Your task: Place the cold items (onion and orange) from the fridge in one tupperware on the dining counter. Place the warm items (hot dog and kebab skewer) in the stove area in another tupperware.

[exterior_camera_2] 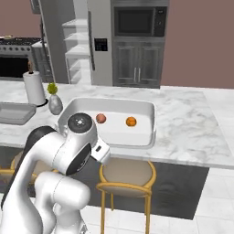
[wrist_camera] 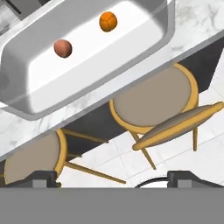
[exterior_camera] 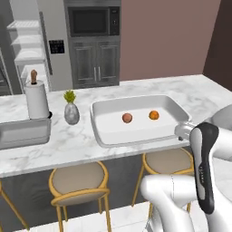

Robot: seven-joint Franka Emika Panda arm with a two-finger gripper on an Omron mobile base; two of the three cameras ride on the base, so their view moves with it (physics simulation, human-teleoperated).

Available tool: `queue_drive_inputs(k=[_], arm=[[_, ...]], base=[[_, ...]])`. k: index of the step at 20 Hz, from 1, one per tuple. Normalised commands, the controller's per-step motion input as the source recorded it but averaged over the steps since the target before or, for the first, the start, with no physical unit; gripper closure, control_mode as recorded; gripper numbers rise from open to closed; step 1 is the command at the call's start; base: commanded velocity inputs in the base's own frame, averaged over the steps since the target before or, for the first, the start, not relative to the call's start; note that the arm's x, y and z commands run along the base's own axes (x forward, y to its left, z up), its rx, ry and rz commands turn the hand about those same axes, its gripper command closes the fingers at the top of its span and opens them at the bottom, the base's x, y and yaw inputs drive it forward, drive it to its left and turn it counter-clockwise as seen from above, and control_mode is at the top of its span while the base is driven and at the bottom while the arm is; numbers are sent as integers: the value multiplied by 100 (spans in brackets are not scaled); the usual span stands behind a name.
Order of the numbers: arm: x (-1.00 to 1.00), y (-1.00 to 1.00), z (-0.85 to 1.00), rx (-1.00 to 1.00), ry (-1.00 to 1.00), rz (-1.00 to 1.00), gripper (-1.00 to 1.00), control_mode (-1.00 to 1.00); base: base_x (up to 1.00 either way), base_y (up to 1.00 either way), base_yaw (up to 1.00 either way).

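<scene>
The second tupperware [exterior_camera: 22,132] runs off the left edge of the left base view. In the hand view, the near tupperware [wrist_camera: 26,103] loses its left end to the picture's edge. A stool [exterior_camera_2: 125,176] sits partly hidden under the tabletop [exterior_camera_2: 192,132].

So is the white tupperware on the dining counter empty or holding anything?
Holding two items: the onion and orange lie apart on the floor of the tupperware.

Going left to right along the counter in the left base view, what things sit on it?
Grey tupperware → paper towel roll → small vase with a plant → white tupperware, holding the onion, then the orange.
</scene>
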Motion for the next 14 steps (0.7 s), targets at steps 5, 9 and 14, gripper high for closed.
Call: queue_drive_inputs(k=[5, 9, 14], arm=[[0, 0, 0, 0, 0, 0, -100, 100], [0, 0, 0, 0, 0, 0, -100, 100], [0, 0, 0, 0, 0, 0, -100, 100]], base=[[-56, -39, 34], [-51, -36, 32], [-29, 18, 21]])
